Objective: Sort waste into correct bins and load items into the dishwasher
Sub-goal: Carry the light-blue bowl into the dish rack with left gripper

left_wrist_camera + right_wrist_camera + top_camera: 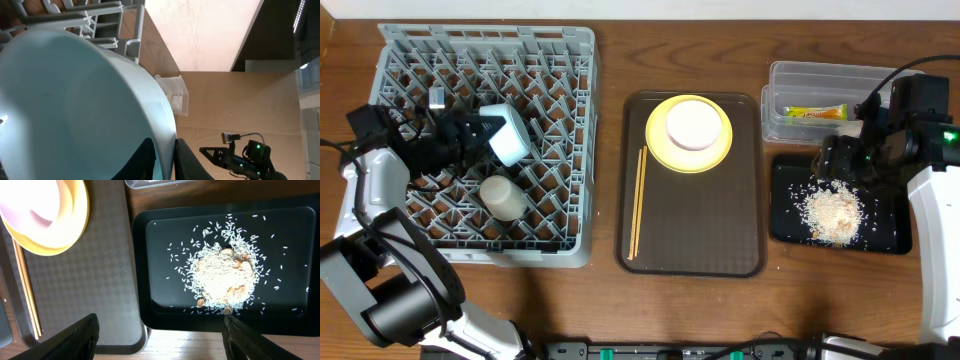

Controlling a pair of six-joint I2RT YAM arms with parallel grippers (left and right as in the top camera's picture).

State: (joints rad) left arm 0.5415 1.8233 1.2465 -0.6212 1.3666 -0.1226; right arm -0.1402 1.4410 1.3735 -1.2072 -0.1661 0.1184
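The grey dish rack (570,60) filled the left side of the table, and beside it in the middle lay the brown serving tray (700,230). At the right sat the shallow black tray (785,225), with the clear plastic tub (780,75) just behind it. On the far end of the brown tray rested the pale yellow plate (658,148), and the white bowl (692,125) sat on top of it. The light blue bowl (510,140) stood tilted on its side among the rack's pegs, and the left gripper (480,135) pinched its rim, one finger inside and one outside. The right gripper (160,325) hovered above the black tray with its fingers spread wide and nothing between them. The small white cup (503,197) lay in the rack, just in front of the blue bowl. The wooden chopsticks (637,205) lay along the brown tray's left edge. The snack wrapper (815,113) lay inside the clear tub, and the rice-like crumbs (832,212) were heaped and scattered on the black tray.
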